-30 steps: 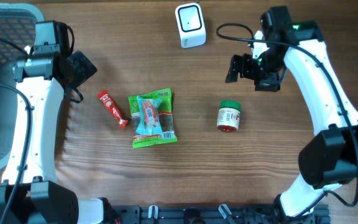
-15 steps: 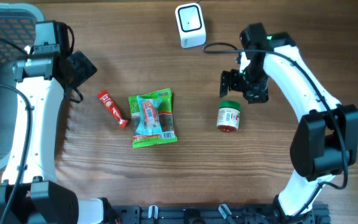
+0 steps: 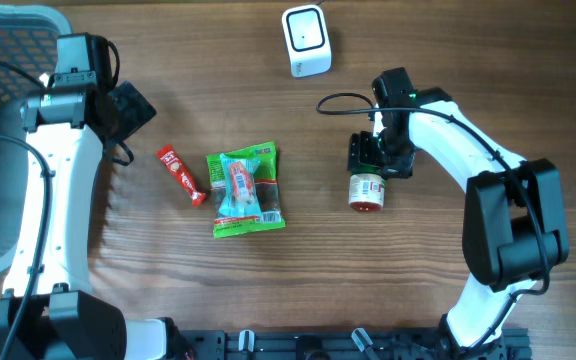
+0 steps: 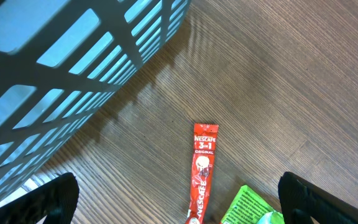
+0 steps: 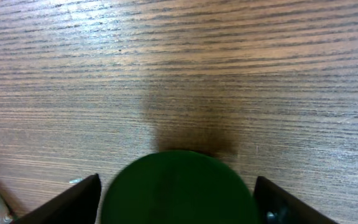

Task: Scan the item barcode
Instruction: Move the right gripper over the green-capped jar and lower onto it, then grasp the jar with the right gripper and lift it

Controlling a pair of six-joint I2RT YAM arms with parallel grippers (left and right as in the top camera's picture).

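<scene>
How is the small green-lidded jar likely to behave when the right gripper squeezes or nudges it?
The jar looks rigid, so it should hold shape in the right gripper. Round and apparently standing upright, it may slide or tip if nudged. Its smooth green lid could slip under a light pinch.

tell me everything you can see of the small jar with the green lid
The small jar has a dark green lid, a white printed label and a red base. It appears to stand upright on the wooden table. The right hand straddles the lid, open, contact unclear.
</scene>
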